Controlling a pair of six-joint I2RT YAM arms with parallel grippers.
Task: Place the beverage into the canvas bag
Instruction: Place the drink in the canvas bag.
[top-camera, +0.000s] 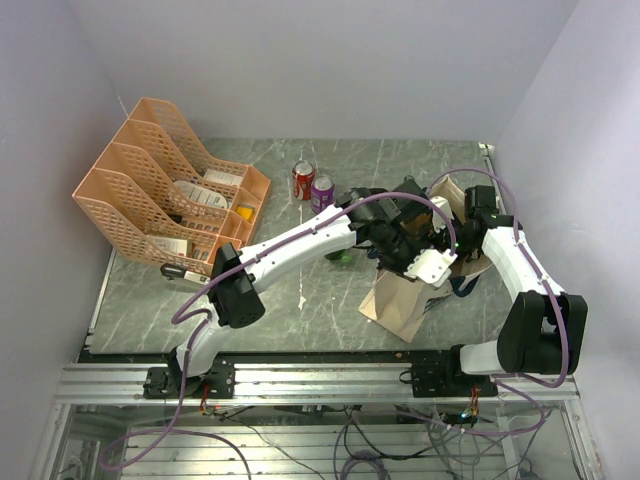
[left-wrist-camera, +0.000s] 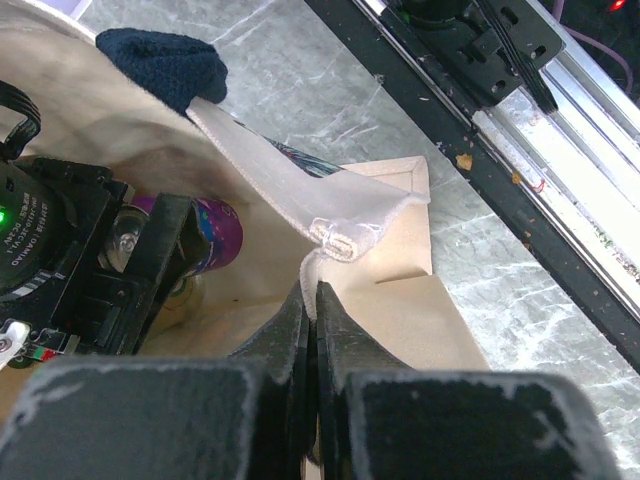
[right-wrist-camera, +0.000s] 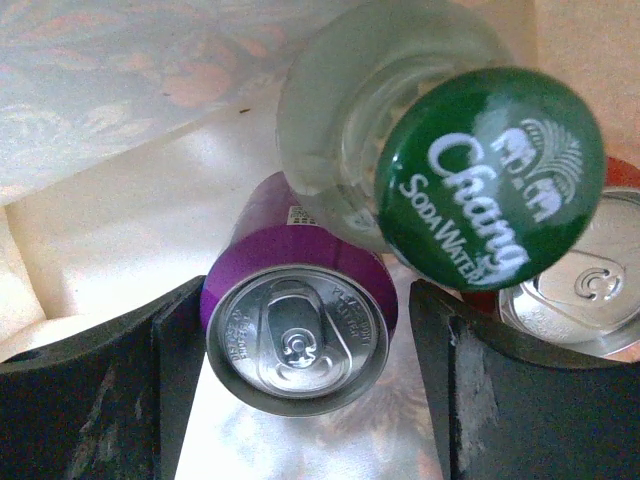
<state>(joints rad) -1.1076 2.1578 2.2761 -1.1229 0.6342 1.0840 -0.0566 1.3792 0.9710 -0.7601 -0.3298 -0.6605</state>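
Observation:
The canvas bag (top-camera: 405, 305) stands at the right of the table, and my left gripper (left-wrist-camera: 312, 292) is shut on its cream rim (left-wrist-camera: 335, 225), holding the mouth apart. Its navy handle (left-wrist-camera: 165, 62) lies across the near rim. My right gripper (right-wrist-camera: 310, 305) reaches down inside the bag. Its jaws stand open around an upright purple can (right-wrist-camera: 297, 340), with a gap at the right finger (right-wrist-camera: 470, 390). A clear bottle with a green Chang cap (right-wrist-camera: 490, 180) and a red can (right-wrist-camera: 590, 290) also stand in the bag. From the left wrist, the purple can (left-wrist-camera: 215, 235) shows beside the right gripper's black body (left-wrist-camera: 150, 270).
A red can (top-camera: 303, 180) and another purple can (top-camera: 322, 192) stand on the table behind the bag. Orange file trays (top-camera: 160, 200) fill the left side. Something green (top-camera: 340, 258) lies under the left arm. The table's metal rail (left-wrist-camera: 480, 60) runs close to the bag.

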